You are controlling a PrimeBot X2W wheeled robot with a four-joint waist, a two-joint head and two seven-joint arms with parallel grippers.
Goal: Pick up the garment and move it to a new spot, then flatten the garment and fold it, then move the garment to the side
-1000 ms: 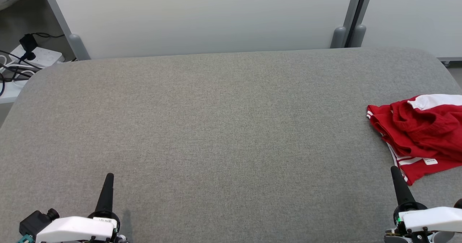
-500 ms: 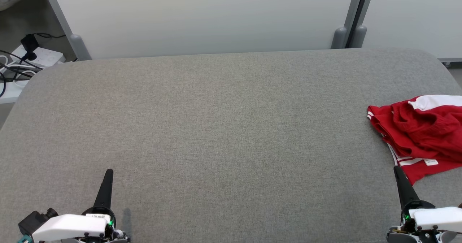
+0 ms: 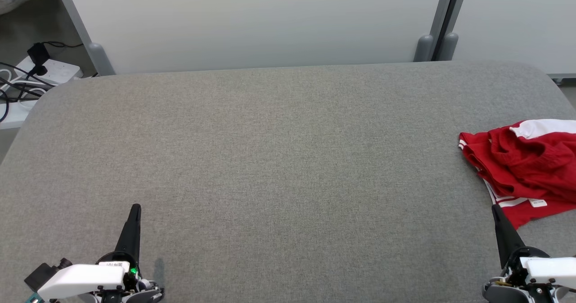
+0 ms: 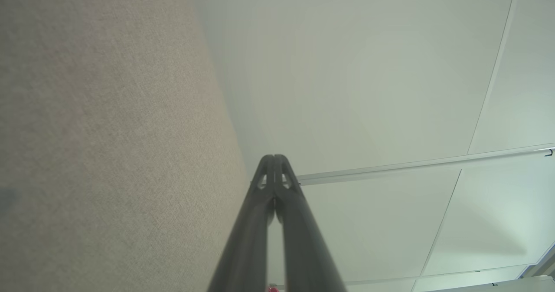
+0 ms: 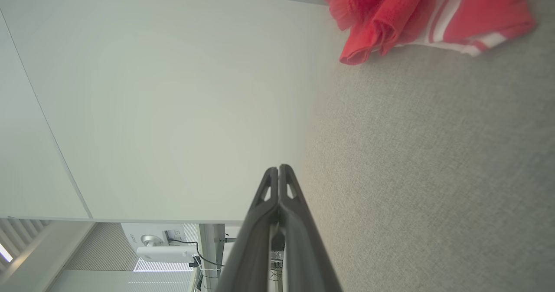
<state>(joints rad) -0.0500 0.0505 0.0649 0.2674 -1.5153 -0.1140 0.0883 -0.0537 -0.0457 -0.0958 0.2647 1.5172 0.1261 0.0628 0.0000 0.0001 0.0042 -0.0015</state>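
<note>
Two claws, left claw and right claw, hover pinched together, empty, since the crumpled garment just beyond the right awaits pickup.

Red garment w/ white stripes & white panel, crumpled in a heap, not flat. Lies on grey padded surface at far right edge, small white tag showing.

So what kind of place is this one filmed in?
Probably an office or lab workspace: a grey fabric-covered table backed by pale partition panels, with a plugged-in power strip low down beside it.
</note>
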